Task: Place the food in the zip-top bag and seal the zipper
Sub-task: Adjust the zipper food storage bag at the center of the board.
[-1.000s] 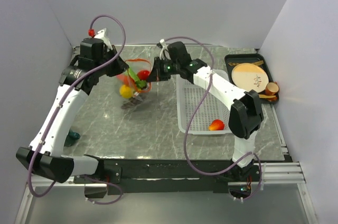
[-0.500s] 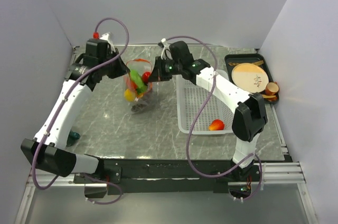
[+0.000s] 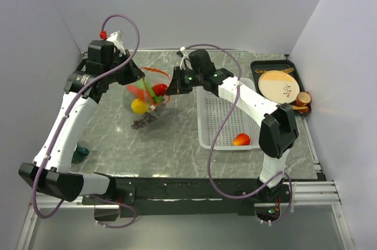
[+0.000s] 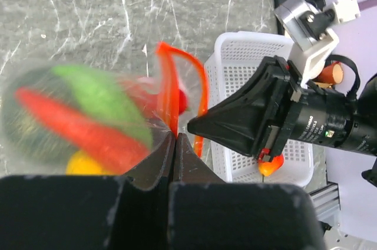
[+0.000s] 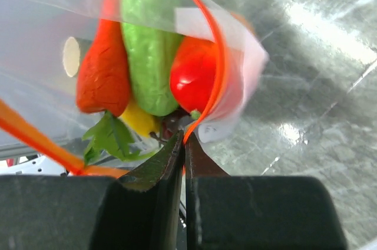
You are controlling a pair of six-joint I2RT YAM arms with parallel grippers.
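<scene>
My left gripper (image 4: 175, 135) and right gripper (image 5: 184, 135) both pinch the thin orange-red zipper strip (image 5: 219, 55) of the clear crinkly bag (image 5: 244, 67), which loops open between them.

Expect bright, even overhead light in the top view, with soft shadows. In the left wrist view, the zip-top bag (image 4: 88, 114) is heavily smeared by blur. In the right wrist view, glare streaks the table (image 5: 318, 26).

White perforated basket (image 3: 235, 124) mid-table; black tray (image 3: 257, 67) far right holding tan disc (image 3: 278, 84), brown cup (image 3: 303, 98).
</scene>
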